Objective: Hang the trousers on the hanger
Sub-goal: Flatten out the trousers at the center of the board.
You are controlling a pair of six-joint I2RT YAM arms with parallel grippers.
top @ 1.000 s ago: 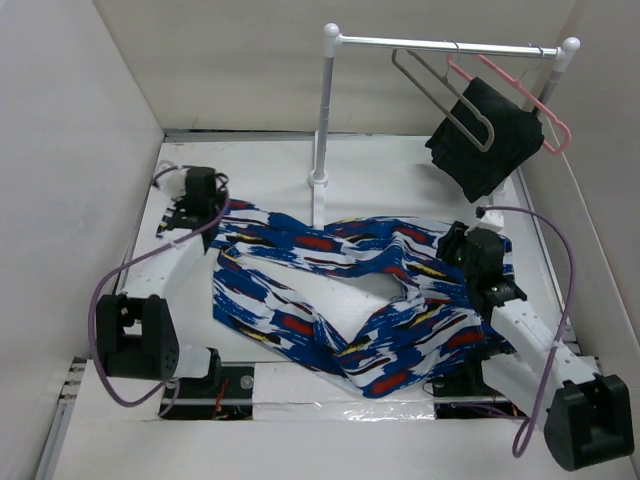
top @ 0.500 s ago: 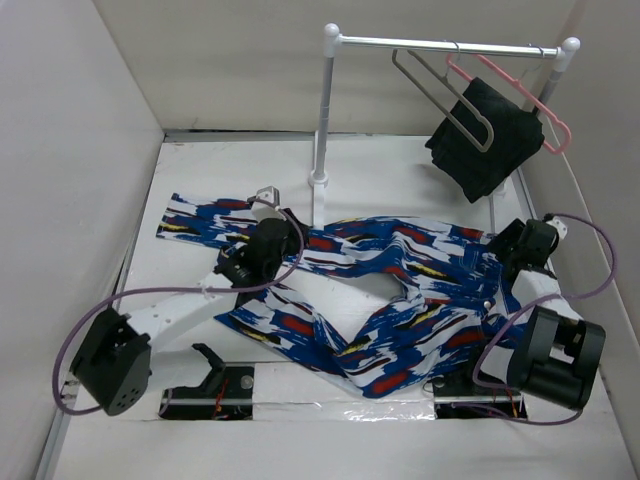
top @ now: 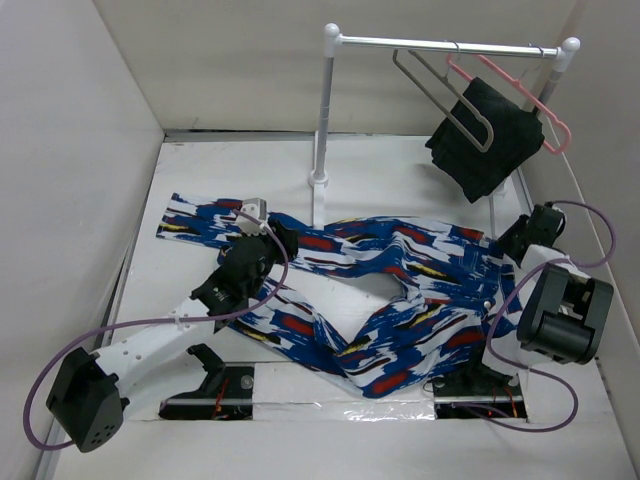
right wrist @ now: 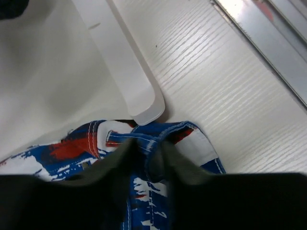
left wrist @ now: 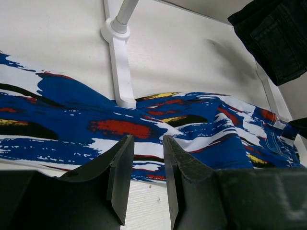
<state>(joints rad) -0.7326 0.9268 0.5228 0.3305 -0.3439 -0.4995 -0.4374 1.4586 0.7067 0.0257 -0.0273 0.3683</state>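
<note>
The trousers (top: pixel 400 290), in a busy blue, white, red and black print, lie spread across the table. The grey wire hanger (top: pixel 445 95) hangs on the rack rail at the back. My left gripper (top: pixel 283 235) hovers over the upper trouser leg. In the left wrist view this gripper (left wrist: pixel 146 146) is open, nothing lies between its fingers (left wrist: pixel 122 167), and the trousers (left wrist: pixel 120 127) lie just beyond. My right gripper (top: pixel 515 240) is at the waistband end on the right. In the right wrist view it (right wrist: pixel 146 143) pinches a fold of the trousers' waistband (right wrist: pixel 158 134).
A white rack stands at the back, with its post (top: pixel 325 120) and foot (left wrist: pixel 120 62) close to the left gripper. A pink hanger (top: pixel 530 100) carries a black cloth (top: pixel 485 135). A second rack foot (right wrist: pixel 124 67) lies by the waistband. White walls enclose the table.
The left arm swung from the far left hem toward the middle of the upper leg. The right arm folded back to the waistband end, and its jaws closed on the fabric.
</note>
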